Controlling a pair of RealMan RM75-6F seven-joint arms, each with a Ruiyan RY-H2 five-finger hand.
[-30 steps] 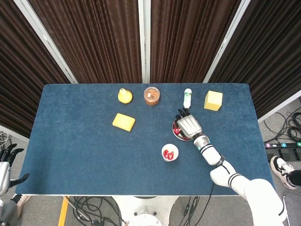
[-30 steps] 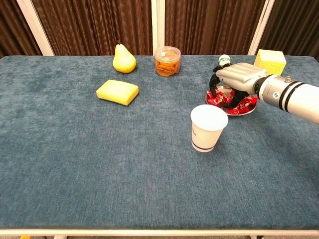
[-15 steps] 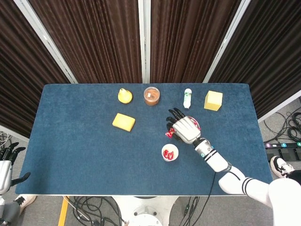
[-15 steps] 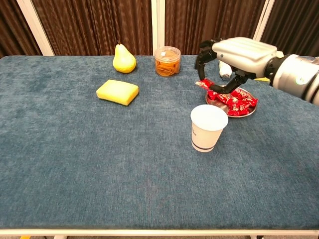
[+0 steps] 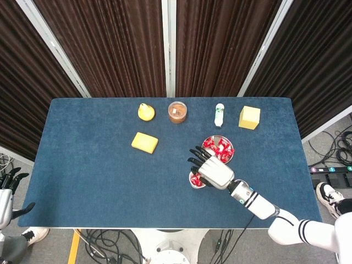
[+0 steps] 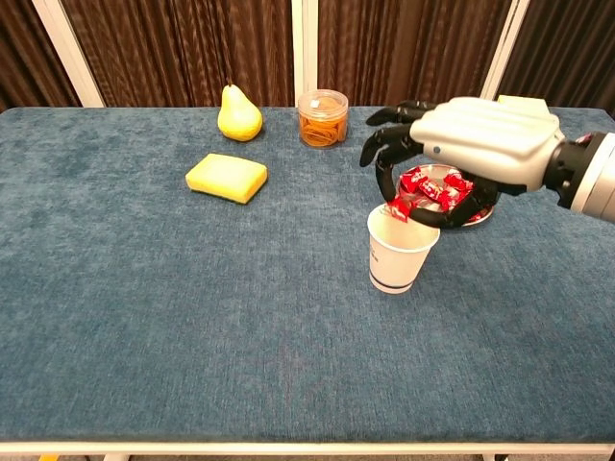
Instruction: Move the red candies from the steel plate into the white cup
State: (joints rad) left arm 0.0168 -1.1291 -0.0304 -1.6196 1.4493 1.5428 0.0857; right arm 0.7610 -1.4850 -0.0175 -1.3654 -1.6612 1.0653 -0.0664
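The white cup (image 6: 397, 259) stands mid-table, right of centre, with red candies inside it as seen from the head view, where the cup (image 5: 193, 180) is partly under my hand. My right hand (image 6: 478, 142) hovers over its rim and pinches one red candy (image 6: 398, 207) just above the opening. Behind the cup sits the steel plate (image 5: 219, 137) holding several red candies (image 5: 219, 148); in the chest view the hand hides part of those candies (image 6: 432, 185). My left hand (image 5: 7, 188) hangs off the table's left front corner, fingers apart and holding nothing.
Along the far edge stand a yellow pear (image 6: 238, 113), a clear jar with orange contents (image 6: 322, 117), a small white bottle (image 5: 219, 114) and a yellow block (image 5: 249, 117). A yellow sponge (image 6: 227, 178) lies left of centre.
My right hand lifted one red candy off the steel plate and carried it toward the near left, from above the plate to over the cup. The left hand stayed put.
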